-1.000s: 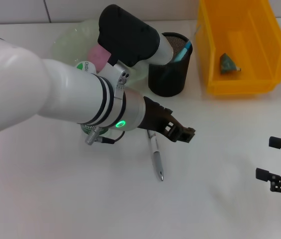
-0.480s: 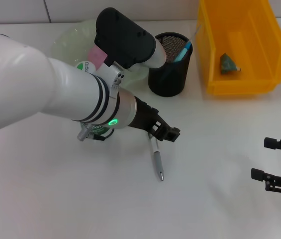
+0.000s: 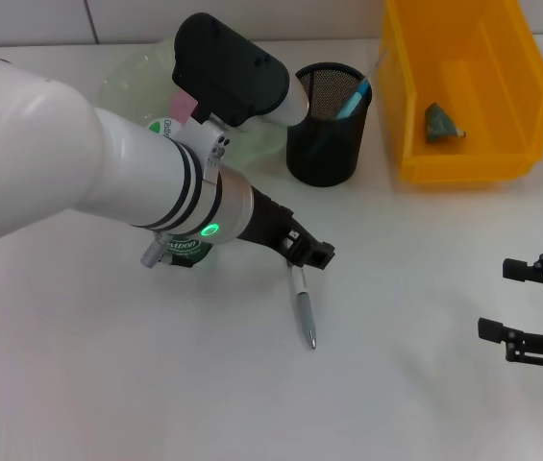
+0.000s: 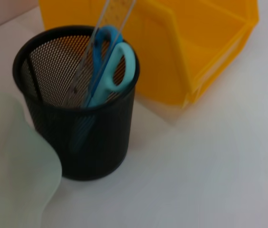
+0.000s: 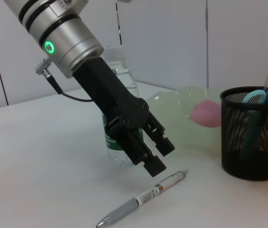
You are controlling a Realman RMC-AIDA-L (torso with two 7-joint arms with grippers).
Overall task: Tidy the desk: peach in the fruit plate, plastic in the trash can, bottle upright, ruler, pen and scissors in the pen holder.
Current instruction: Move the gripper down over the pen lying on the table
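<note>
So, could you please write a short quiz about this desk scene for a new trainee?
1. True or false: the pen already stands in the pen holder.
2. Which gripper hangs just above the pen? A) left gripper B) right gripper
3. Fill in: the blue scissors and the clear ruler stand in the ____.

Key
1. False: it lies flat on the table.
2. A. Its fingers are open above the pen's upper end, not touching it. The right gripper waits open at the table's right side.
3. Pen holder.
</note>
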